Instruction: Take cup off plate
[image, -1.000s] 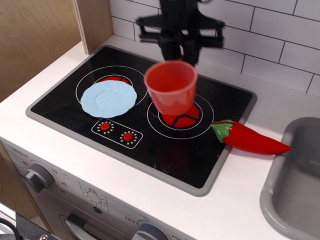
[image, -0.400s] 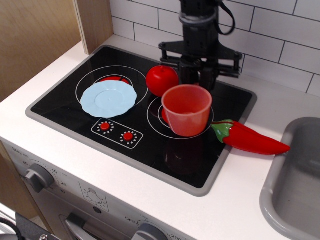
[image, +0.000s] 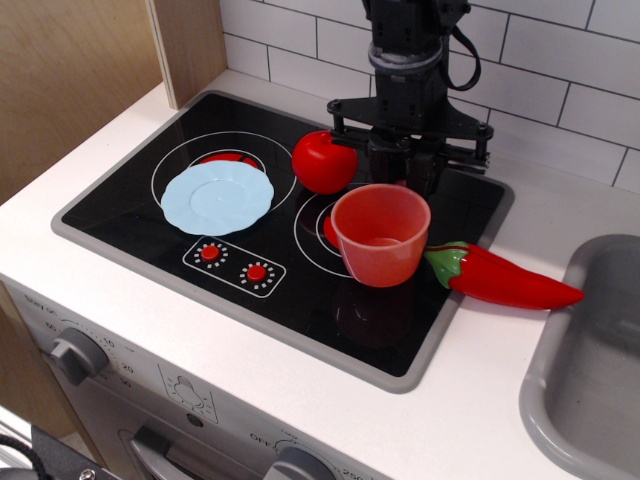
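Claw (image: 407, 183) grasping the orange-red tapered plastic cup (image: 381, 235) by its handle on the far side, toward the worktop's (image: 480, 400) back edge, well apart from the pale blue scalloped plate (image: 217, 197).

Black robot arm (image: 408, 40), looping black cable, wide crossbar, dark end effector (image: 405, 172)

Arm: comes down from the top edge of the view, black, near vertical, with a cable looping at its right side.
Wrist: a black crossbar spreads left and right just above the fingers.
Gripper (image: 402, 180): points straight down.
Fingers (image: 384, 163): dark, close together, tips at the handle on the far side of the cup (image: 380, 234), clamped on it.
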